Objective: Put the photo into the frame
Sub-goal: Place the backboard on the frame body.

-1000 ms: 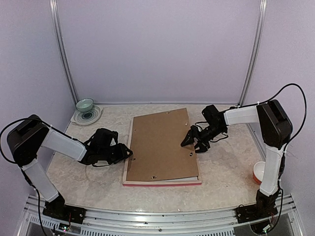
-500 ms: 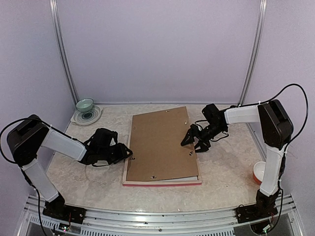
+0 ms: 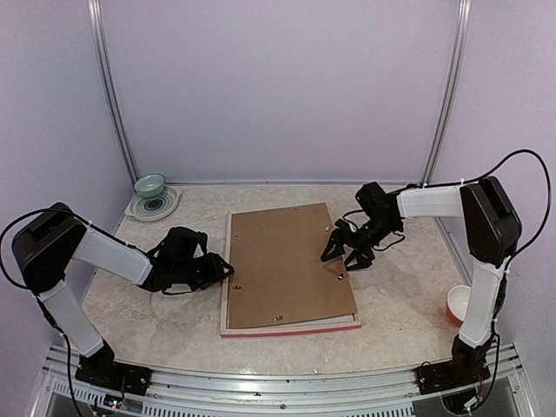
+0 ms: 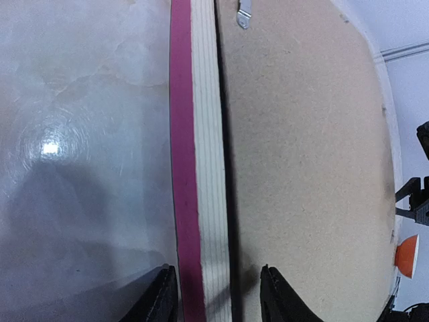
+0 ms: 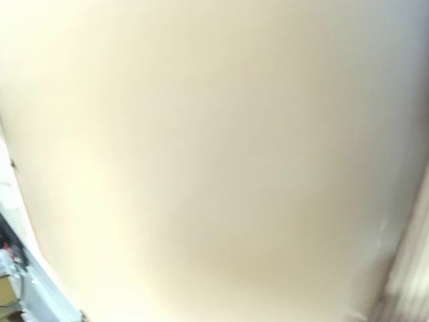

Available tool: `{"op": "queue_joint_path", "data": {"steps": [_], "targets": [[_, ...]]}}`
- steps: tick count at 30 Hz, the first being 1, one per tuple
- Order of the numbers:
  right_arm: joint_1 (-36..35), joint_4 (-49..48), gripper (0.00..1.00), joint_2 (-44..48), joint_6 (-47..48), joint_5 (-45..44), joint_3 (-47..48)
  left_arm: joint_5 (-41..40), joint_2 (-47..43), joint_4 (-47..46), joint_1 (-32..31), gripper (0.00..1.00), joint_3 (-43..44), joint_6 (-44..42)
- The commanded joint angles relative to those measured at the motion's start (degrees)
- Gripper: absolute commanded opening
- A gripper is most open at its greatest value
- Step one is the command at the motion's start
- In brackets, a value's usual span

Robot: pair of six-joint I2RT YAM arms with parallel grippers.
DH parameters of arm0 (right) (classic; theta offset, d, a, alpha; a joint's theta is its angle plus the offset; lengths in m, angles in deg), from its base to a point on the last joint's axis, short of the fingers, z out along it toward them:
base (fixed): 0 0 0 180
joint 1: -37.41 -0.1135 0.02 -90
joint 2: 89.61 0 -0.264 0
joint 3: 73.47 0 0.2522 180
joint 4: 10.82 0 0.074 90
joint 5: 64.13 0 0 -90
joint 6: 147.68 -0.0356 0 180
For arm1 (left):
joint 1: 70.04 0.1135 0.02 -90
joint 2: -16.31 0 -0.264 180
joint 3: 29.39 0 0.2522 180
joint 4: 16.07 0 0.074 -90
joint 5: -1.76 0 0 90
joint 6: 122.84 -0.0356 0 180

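Top view: frame point(image 3: 288, 329) lay face-down mid-table point(image 3: 408, 295), pink front underneath, w/ brown backing board point(image 3: 287, 261) resting on its pale back. Photo hidden, not in sight. L pincer point(image 3: 228, 271) straddled the L rail, one finger each side; whether it clamped could not be told. R pincer point(image 3: 340, 258) stood spread wide at the board's R edge, gripping nothing. R wrist view: blurred tan surface mostly.

Pink-fronted frame point(image 3: 291, 328), lying face down mid-table, pale wooden back upward, slightly skewed
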Motion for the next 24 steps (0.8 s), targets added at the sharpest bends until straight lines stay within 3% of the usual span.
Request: {"op": "queue_joint_path", "data": {"steps": [1,18,24], "targets": [[-1.2,3.0,0.81,1.9,3.8,-4.4,-1.5,0.5,0.6,1.6,0.4,0.43,-1.1,0.0],[-1.1,2.7,0.80,2.8,3.7,-3.1,-0.5,0.4,0.9,1.2,1.0,0.43,-2.2,0.5],[-1.1,5.3,0.79,3.6,4.9,-8.3,0.9,0.3,0.5,1.2,1.1,0.43,-2.6,0.7]]}}
